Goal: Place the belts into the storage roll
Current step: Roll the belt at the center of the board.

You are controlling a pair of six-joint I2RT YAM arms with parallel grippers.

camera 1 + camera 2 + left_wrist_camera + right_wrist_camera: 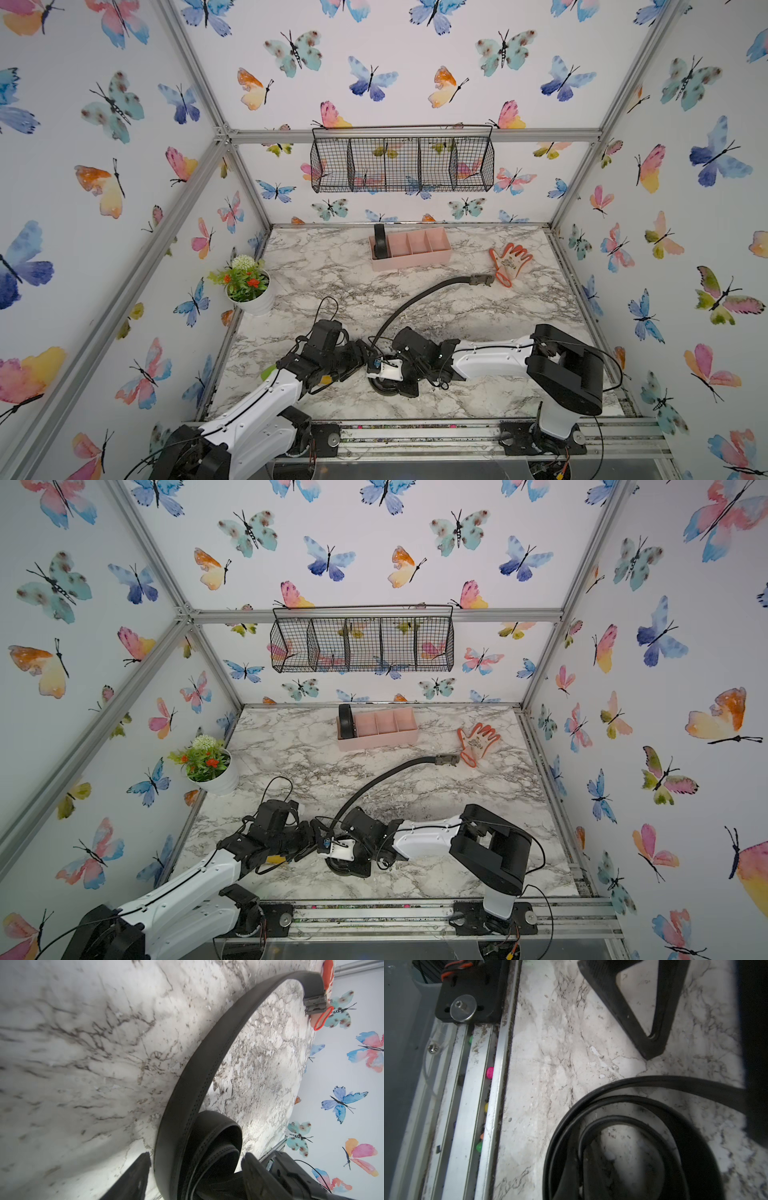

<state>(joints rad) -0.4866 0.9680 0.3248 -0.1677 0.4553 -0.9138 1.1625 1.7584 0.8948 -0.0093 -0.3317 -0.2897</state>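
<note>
Left gripper (pixel 197 1155): jaws stand wide, one finger on each side of the coil (pixel 218 1136). A strip of bare marble shows between the outer finger (pixel 137 1176) and the strap, and no clamping contact is visible. Right gripper (pixel 392 384): jaws closed, positioned directly over the same coil. Whether any strap is pinched between them cannot be determined, since the wrist housing hides the tips in both top views.

Table (pixel 332 270): white marble-pattern surface. Directions below treat it as a clock face in a top view, with 12 o'clock at the back wall and 6 o'clock at the arm bases.

Wire basket (pixel 401 164): black mesh, hung on the back wall above 12 o'clock.

Storage roll (pixel 411 262): pale pink four-compartment tray at 12 o'clock, long side parallel to the back wall.

Loose belt (pixel 202 1064): black stitched strap lying on the table, partly wound. Its coil sits at 6 o'clock between the two arms, strap on edge. The unwound length arcs away toward 2 o'clock.

Flower pot (pixel 255 301): white, holding green leaves with red and white blooms, at the 9 o'clock edge.

Rolled belt (pixel 380 246): wound tight, standing on edge in the tray's 9 o'clock end compartment and rising above the rim.

Glove (pixel 510 259): orange and pale, lying flat at 2 o'clock.

Buckle (pixel 481 279): dark metal, on the far end of the loose belt, just beside the glove's cuff
</note>
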